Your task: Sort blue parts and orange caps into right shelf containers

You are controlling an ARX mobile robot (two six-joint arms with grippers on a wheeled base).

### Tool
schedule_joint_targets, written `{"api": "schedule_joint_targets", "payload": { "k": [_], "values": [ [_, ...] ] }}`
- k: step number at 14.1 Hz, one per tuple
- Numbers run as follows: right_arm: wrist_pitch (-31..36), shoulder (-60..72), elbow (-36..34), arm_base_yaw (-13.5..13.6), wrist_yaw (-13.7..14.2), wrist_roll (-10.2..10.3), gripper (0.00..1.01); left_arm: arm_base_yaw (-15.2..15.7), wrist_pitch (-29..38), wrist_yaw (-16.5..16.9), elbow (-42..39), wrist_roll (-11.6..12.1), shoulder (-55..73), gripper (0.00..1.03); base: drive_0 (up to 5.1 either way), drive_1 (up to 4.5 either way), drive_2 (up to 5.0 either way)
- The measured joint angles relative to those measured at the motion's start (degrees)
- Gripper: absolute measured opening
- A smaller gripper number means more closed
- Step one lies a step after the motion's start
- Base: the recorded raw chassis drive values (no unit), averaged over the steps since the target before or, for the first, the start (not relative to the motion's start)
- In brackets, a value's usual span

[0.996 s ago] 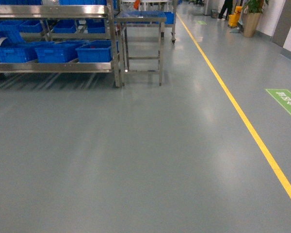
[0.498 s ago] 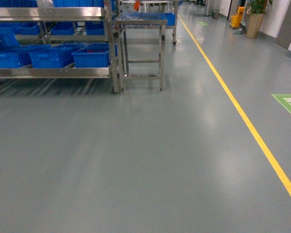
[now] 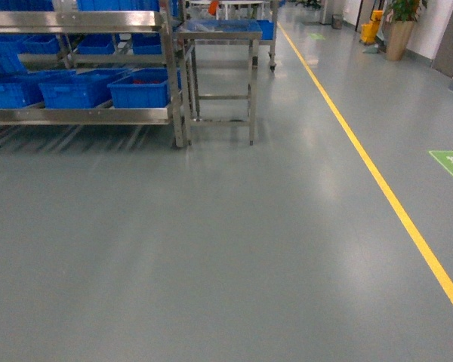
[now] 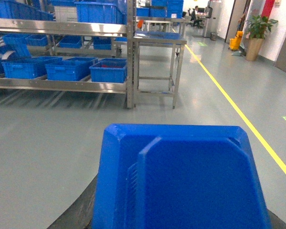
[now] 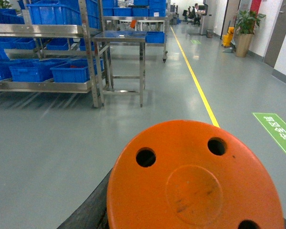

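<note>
I am facing a wide grey floor with a steel shelf at far left, its blue crates sitting in a row on the low tier, and a small steel table just beside it. A yellow line is running up the right. Risk: driving in crooked could clip the table legs, or jolt my loads loose. A blue part is filling my left wrist view, smooth, bevelled, boxy. An orange cap is filling the right, rounded, domed, with small holes. Neither claw is showing, so I cannot tell how open either is.
</note>
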Motion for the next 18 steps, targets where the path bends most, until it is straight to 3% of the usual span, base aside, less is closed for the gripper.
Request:
{"api": "schedule_joint_targets", "payload": {
  "k": [18],
  "values": [
    [-0.1,0.0,0.0,0.0,0.0,0.0,0.44,0.0,0.1,0.0,0.0,0.0,0.0,0.41,0.0,4.18,-4.2]
  ]
}}
